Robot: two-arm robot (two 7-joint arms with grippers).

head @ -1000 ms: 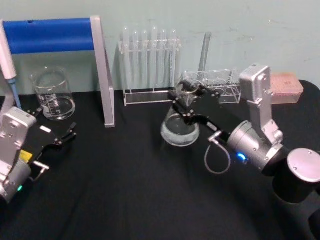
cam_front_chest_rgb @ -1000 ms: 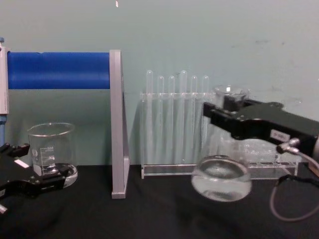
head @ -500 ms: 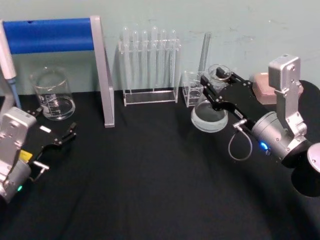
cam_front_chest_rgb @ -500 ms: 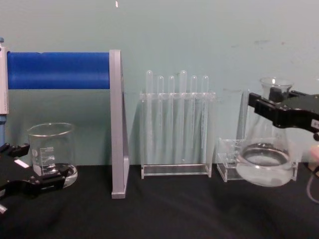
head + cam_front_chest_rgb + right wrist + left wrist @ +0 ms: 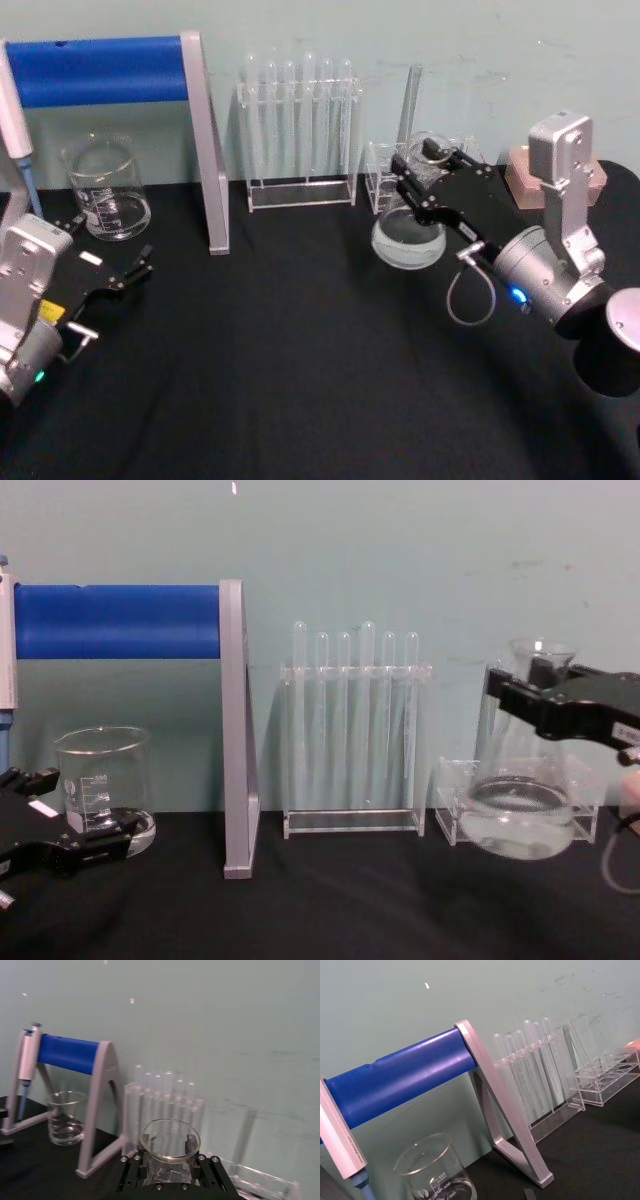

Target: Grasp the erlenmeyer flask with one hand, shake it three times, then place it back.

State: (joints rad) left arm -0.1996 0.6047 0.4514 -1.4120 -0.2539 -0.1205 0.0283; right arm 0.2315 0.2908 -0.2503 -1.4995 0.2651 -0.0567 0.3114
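My black two-fingered right gripper (image 5: 432,170) has its jaws clenched on the neck of the clear glass conical erlenmeyer flask (image 5: 408,242), slightly tilted near the black tabletop's (image 5: 300,350) back right edge before a low clear rack (image 5: 378,178), while my left gripper (image 5: 110,242) rests released by the left edge.
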